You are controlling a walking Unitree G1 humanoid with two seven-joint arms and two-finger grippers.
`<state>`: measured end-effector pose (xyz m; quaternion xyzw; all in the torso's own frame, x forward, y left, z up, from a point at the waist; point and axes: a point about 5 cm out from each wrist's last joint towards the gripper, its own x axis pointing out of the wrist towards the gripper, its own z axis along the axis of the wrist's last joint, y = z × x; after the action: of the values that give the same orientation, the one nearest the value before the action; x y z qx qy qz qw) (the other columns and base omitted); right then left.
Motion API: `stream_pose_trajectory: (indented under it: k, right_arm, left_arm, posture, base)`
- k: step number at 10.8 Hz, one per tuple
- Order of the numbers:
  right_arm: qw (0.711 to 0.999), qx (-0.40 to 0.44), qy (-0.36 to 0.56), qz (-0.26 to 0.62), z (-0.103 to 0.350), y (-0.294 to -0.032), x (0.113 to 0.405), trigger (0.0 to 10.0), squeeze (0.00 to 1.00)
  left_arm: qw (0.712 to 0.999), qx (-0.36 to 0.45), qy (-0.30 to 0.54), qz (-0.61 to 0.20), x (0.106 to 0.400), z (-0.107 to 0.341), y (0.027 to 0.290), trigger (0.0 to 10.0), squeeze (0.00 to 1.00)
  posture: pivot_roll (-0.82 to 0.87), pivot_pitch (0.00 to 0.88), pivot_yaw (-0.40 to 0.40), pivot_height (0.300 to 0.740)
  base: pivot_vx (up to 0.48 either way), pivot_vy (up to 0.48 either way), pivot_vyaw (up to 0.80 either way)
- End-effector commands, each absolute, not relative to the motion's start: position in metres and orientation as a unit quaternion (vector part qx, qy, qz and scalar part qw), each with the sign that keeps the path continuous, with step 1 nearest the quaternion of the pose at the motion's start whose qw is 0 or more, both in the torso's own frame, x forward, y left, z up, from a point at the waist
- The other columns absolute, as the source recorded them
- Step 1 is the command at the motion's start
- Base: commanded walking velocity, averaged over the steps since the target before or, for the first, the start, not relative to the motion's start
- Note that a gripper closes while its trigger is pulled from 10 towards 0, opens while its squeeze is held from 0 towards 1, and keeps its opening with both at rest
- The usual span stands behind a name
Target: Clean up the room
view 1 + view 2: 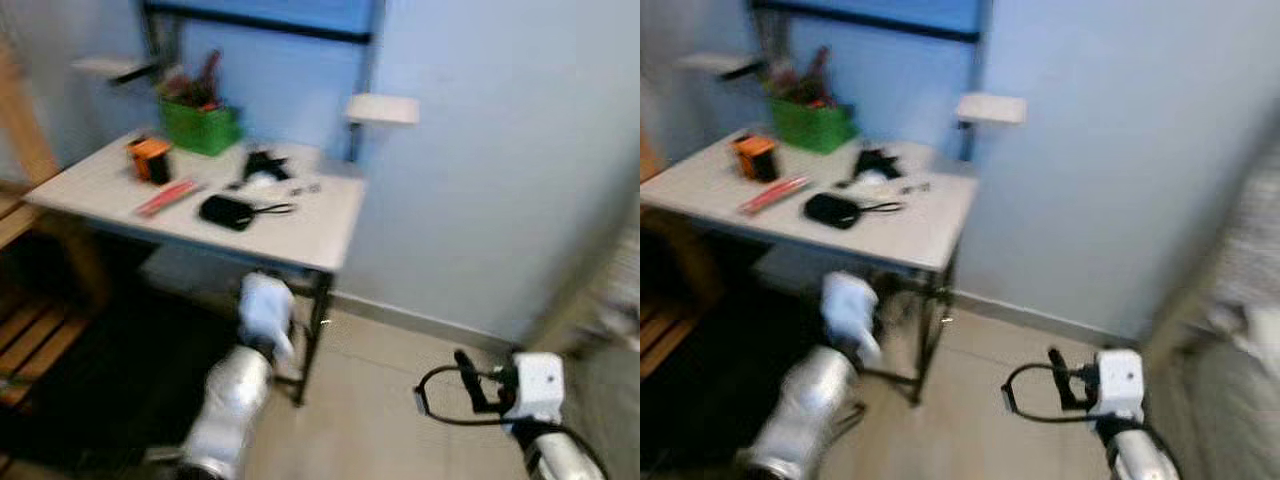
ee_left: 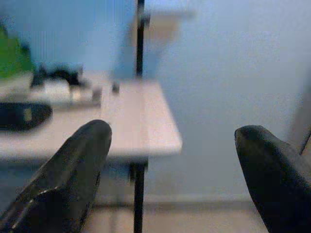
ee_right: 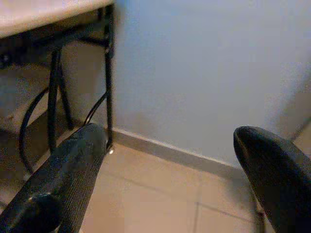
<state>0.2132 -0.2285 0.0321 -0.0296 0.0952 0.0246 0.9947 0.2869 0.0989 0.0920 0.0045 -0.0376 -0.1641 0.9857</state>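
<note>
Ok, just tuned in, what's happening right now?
Nothing is being handled. The robot faces a white desk against a blue wall, and the head views are blurred. The desk holds a green bin, an orange box, a pink strip and a black pouch. The left hand is open, pointed at the desk corner; the right hand is open, low over the tile floor.

head views down, desk (image 1: pixel 300 235) shared

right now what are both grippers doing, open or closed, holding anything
left gripper: open, fingers wide apart, holding nothing, aimed toward the white desk.
right gripper: open, holding nothing, low over the tiled floor near the desk leg.
</note>
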Motion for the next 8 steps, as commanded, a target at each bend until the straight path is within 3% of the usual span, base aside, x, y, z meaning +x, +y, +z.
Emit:
stream_pose_trajectory:
  k: [1, 8]
  right_arm:
    - [0.995, -0.029, 0.092, 0.030, 0.038, -0.230, 0.215, 10.0, 0.00]
    - [0.995, -0.004, 0.086, 0.048, 0.042, -0.208, 0.240, 10.0, 0.00]
  left_arm:
    - [0.984, -0.003, -0.013, -0.176, 0.282, 0.087, 0.097, 10.0, 0.00]
    - [0.993, 0.013, 0.058, -0.102, 0.285, 0.081, 0.125, 10.0, 0.00]
  posture:
    - [0.16, 0.000, -0.066, 0.740]
    - [0.19, 0.000, -0.037, 0.740]
  base:
    - [0.000, 0.000, 0.00]
    - [0.000, 0.000, 0.00]
